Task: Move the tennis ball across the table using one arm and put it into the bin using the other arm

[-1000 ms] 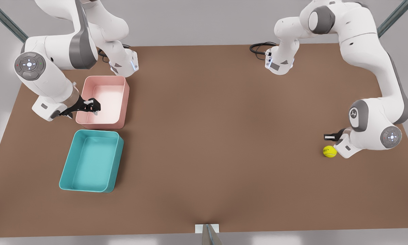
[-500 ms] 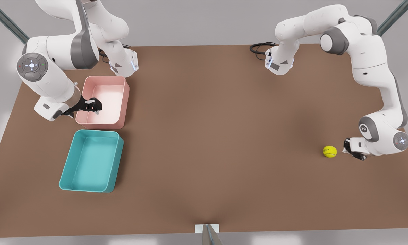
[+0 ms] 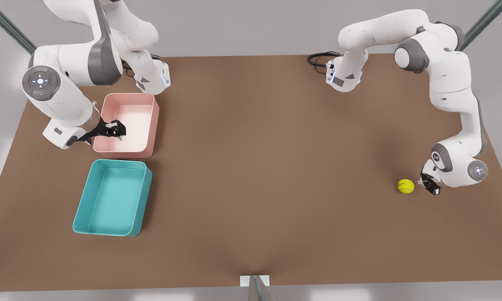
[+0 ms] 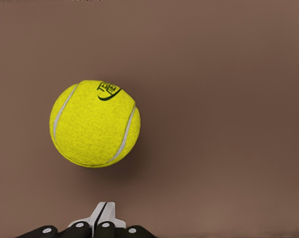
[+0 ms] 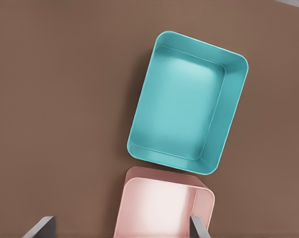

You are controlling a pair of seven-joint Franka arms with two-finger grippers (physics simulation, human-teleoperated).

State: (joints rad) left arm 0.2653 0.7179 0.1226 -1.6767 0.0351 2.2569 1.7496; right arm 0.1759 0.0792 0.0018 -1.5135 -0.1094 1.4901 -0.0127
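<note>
The tennis ball [image 3: 405,186] rests on the brown table [image 3: 276,167] near the front view's right edge. My left gripper [image 3: 427,184] is low, just to the ball's right and apart from it. In the left wrist view its fingertips are pressed together, so the left gripper [image 4: 104,214] is shut with nothing in it, and the ball [image 4: 95,124] lies a short way ahead. The teal bin [image 3: 147,196] stands upright at the front view's left. My right gripper [image 3: 118,128] waits over the pink tub, with its fingers [image 5: 43,225] spread open above the bin [image 5: 234,109].
A pink tub [image 3: 154,125] stands just behind the teal bin, almost touching it. Both arm bases and a black cable [image 3: 318,58] sit at the table's far edge. Bare brown tabletop stretches between the ball and the bins.
The left arm has folded down and turned, bringing its gripper from above the ball to table height beside it. The ball and the bins stayed put. The right arm barely shifted.
</note>
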